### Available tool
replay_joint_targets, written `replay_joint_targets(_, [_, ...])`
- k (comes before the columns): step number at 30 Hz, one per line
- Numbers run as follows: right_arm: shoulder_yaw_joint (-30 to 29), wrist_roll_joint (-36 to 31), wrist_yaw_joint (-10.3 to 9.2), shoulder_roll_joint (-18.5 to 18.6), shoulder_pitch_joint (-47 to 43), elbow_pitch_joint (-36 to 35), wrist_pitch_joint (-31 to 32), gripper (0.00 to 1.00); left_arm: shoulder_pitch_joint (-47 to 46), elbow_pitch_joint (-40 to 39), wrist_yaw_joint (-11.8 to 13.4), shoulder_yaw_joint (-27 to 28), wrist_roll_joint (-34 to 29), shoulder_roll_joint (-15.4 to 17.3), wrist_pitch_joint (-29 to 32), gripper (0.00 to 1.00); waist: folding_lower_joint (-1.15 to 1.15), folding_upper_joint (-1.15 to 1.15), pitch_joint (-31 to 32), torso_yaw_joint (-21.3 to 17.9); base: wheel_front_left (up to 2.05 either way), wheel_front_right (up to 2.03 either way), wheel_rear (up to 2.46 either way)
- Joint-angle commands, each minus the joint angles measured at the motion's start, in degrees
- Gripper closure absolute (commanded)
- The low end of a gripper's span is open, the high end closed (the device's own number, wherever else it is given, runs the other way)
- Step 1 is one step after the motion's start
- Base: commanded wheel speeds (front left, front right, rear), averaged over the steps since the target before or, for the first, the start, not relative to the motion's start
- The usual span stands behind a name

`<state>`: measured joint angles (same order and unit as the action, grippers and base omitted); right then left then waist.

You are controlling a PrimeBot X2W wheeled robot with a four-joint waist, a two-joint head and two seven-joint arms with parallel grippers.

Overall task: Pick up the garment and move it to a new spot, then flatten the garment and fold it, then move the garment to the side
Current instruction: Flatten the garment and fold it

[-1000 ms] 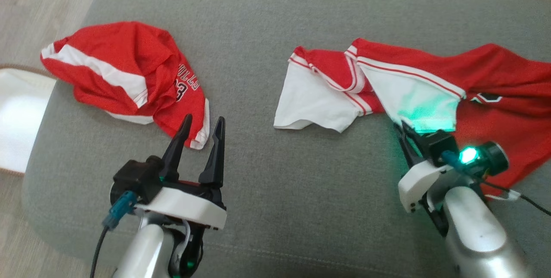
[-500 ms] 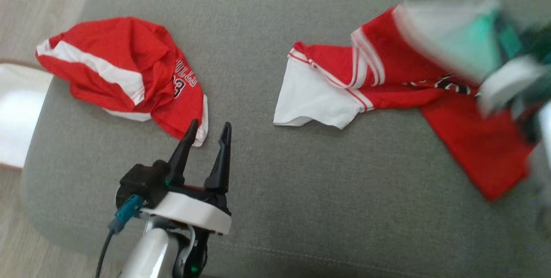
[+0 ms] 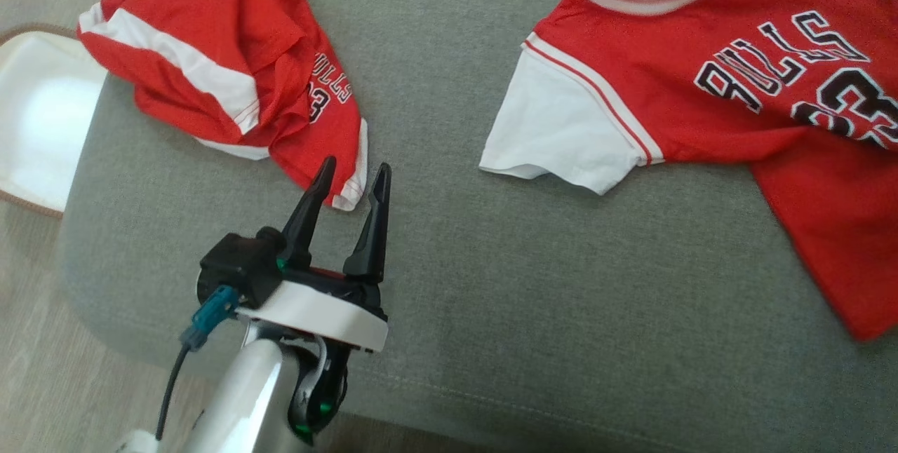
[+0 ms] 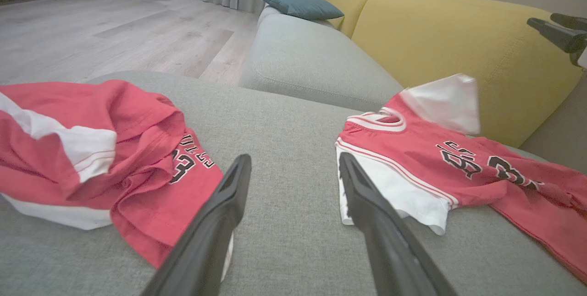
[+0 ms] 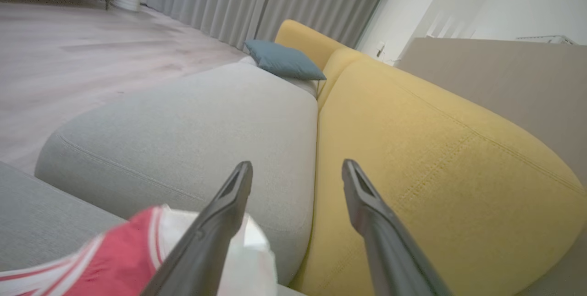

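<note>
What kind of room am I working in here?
Probably a home living room: a grey sofa with a yellow backrest, a teal cushion, a wood-look floor and long curtains.

jersey (image 3: pixel 708 109): cut off by the top and right edges of the head view. in the left wrist view its raised white sleeve (image 4: pixel 445 101) is motion-blurred and the hem runs off the right edge. in the right wrist view its red-and-white cloth is blurred, cut by the bottom edge and partly hidden behind a finger (image 5: pixel 215 227) of the right claw (image 5: pixel 297 164).

crumpled red garment (image 3: pixel 231 74): lettering partly buried in folds.

white object (image 3: pixel 35 102) at the head view's left edge: cut off, not identifiable.
</note>
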<state>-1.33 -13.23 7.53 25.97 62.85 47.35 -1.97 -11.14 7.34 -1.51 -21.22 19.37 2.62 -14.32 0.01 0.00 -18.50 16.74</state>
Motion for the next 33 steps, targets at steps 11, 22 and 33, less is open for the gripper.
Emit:
replay_joint_targets(11, [-2.25,2.62,-0.04,-11.41,-9.44,0.50,-11.72,0.00,-0.49,-1.84,0.17,5.43,-0.96,0.26,-0.68,0.00,-0.01,0.00,6.14,-8.96,0.00,0.00,0.00])
replay_joint_targets(22, [1.38,10.34,-0.04,-19.71,-30.53,-13.38,-12.96,0.00,1.06,-1.68,-0.72,7.87,-2.63,0.26,-0.68,0.00,-0.01,0.00,11.02,-15.72,0.00,0.00,0.00])
replay_joint_targets(33, [1.55,14.89,-0.04,-22.99,-49.88,-28.47,-12.41,0.00,2.64,-0.43,-1.05,10.67,-2.61,0.26,-0.68,0.00,-0.01,0.00,12.54,-19.84,0.00,0.00,0.00])
